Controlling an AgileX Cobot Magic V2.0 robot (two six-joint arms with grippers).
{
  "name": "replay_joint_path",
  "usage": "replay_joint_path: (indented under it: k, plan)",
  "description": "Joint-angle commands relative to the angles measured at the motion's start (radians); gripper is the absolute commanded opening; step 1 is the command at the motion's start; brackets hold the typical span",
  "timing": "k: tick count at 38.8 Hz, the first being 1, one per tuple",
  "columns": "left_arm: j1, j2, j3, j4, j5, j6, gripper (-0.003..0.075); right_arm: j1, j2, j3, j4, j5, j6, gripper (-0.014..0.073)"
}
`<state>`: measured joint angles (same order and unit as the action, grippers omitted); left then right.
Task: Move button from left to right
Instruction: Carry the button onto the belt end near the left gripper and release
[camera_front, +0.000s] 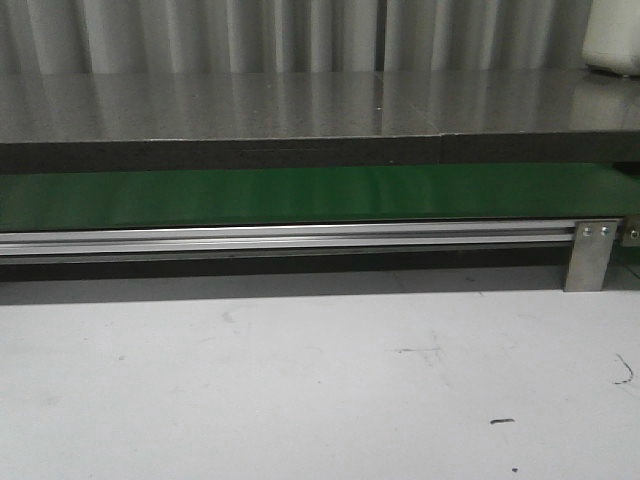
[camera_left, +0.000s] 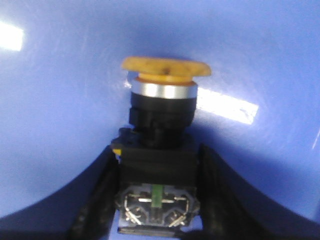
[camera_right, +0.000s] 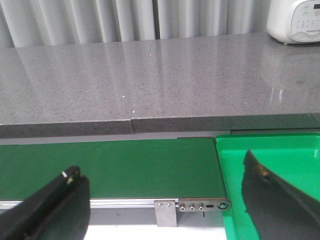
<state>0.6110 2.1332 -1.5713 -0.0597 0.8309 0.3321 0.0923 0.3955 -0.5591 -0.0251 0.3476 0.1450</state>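
Left wrist view: left pincer (camera_left: 156, 200) grips the button (camera_left: 159, 150) by its black square body, orange cap pointing away, blue surface (camera_left: 60, 100) behind. Likely light, rigid plastic; flat body sides are the right hold, cap is round and would slip. Right pincer (camera_right: 165, 200) spread wide, nothing in it, over green belt (camera_right: 110, 165) and green tray (camera_right: 280, 150). Count: one button, one belt, one tray.

Button (camera_left: 160, 150): round orange cap over a silver ring and black collar, on a black square body with metal contacts showing. Pinched between the left claw (camera_left: 159, 200) fingers (camera_left: 97, 200), blue surface (camera_left: 60, 100) behind the cap.
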Motion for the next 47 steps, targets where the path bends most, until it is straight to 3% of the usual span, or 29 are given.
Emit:
replay_joint_path:
  k: [1, 12, 20, 26, 40, 44, 47]
  plan:
    - [-0.001, -0.088, -0.028, -0.008, -0.009, 0.001, 0.0083, 0.002, 0.014, -0.035, -0.009, -0.075, -0.006, 0.0633]
    - [-0.032, -0.269, -0.028, -0.083, 0.003, 0.003, 0.0083, 0.002, 0.014, -0.035, -0.009, -0.075, -0.006, 0.0633]
    - [-0.164, -0.380, -0.028, -0.110, 0.022, 0.047, 0.0083, 0.002, 0.014, -0.035, -0.009, -0.075, -0.006, 0.0633]
    - [-0.257, -0.375, -0.024, -0.117, 0.140, 0.022, 0.0083, 0.002, 0.014, -0.035, -0.009, -0.075, -0.006, 0.0633]
    - [-0.380, -0.282, -0.007, -0.111, 0.143, -0.009, 0.0085, 0.002, 0.014, -0.035, -0.009, -0.075, -0.006, 0.0633]
    - [-0.382, -0.270, -0.007, -0.111, 0.151, -0.025, 0.0137, 0.002, 0.014, -0.035, -0.009, -0.075, -0.006, 0.0633]
    - [-0.382, -0.266, -0.007, -0.111, 0.157, -0.027, 0.0239, 0.002, 0.014, -0.035, -0.009, -0.075, -0.006, 0.0633]
